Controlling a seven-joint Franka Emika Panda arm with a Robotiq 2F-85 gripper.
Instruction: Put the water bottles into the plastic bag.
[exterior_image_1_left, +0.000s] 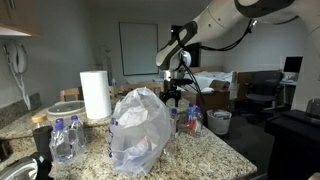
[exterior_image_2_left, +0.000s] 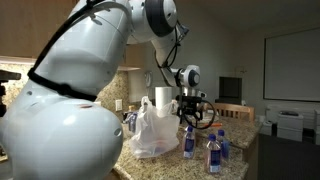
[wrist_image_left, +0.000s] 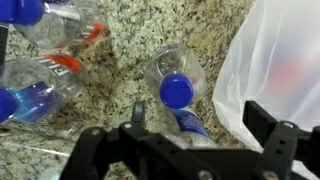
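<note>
In the wrist view my gripper (wrist_image_left: 200, 128) is open, its fingers wide apart. Between them is a water bottle (wrist_image_left: 178, 92) with a blue cap, and its labelled body runs toward the gripper base. The fingers do not touch it. The plastic bag (wrist_image_left: 275, 60) bulges just beside the right finger. More water bottles (wrist_image_left: 35, 95) lie at the left. In both exterior views the gripper (exterior_image_1_left: 175, 95) (exterior_image_2_left: 190, 108) hangs over the granite counter next to the white bag (exterior_image_1_left: 140, 130) (exterior_image_2_left: 152, 130), above several bottles (exterior_image_1_left: 192, 120) (exterior_image_2_left: 212, 152).
A paper towel roll (exterior_image_1_left: 95, 95) stands behind the bag. Two more bottles (exterior_image_1_left: 62, 140) stand at the counter's near left. The counter edge (exterior_image_1_left: 235, 150) runs close to the bottles under the gripper. A dark chair and desk (exterior_image_1_left: 262, 92) lie beyond.
</note>
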